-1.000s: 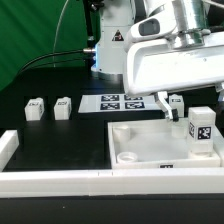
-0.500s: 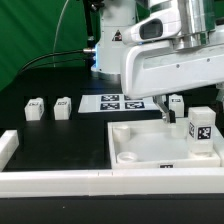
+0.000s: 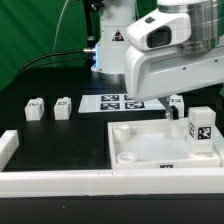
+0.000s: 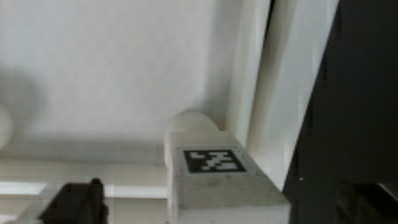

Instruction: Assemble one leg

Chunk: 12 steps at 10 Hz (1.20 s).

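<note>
Over the panel's right side, the gripper straddles the leg with its jaws released.
Its fingers stand clear on either side of the leg and touch nothing, probably spread to reset for another grip or twist. The leg stands upright on the panel, just beside the raised rim, likely so that it seats in a corner hole. Since half a second ago the arm has shifted slightly, while the leg has stayed put.
</note>
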Motion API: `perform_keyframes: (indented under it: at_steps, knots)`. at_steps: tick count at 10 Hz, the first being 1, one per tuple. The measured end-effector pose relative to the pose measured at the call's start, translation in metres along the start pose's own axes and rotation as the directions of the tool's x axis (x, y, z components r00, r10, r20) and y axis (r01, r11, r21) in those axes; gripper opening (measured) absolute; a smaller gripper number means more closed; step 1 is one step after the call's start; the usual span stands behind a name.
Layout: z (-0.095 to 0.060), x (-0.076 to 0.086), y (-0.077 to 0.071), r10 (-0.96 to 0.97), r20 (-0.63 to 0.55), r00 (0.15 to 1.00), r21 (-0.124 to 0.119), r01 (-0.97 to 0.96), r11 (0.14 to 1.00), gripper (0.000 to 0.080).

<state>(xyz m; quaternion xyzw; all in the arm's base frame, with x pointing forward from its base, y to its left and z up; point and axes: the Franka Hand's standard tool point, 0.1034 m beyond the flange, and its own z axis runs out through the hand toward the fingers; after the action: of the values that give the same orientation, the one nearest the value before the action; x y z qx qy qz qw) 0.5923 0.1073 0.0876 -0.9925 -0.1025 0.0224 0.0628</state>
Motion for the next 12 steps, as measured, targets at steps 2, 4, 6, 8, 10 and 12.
perform_keyframes:
  at_steps: [2, 4, 6, 8, 10, 12]
  knots:
    - [0.000, 0.001, -0.001, 0.002, 0.000, 1.000, 0.000, -0.002, 1.000, 0.0649]
    - [-0.002, 0.011, -0.006, 0.011, -0.005, 1.000, 0.003, -0.011, 1.000, 0.0649]
    - [0.000, 0.014, -0.006, 0.008, -0.007, 1.000, 0.004, -0.008, 1.000, 0.0649]
    - [0.002, 0.014, -0.004, 0.009, -0.016, 1.000, 0.003, -0.009, 1.000, 0.0649]
    - [0.003, 0.013, -0.004, 0.010, -0.019, 1.000, 0.002, -0.010, 1.000, 0.0535]
    - [0.003, 0.014, -0.003, 0.010, -0.022, 1.000, 0.001, -0.010, 1.000, 0.0347]
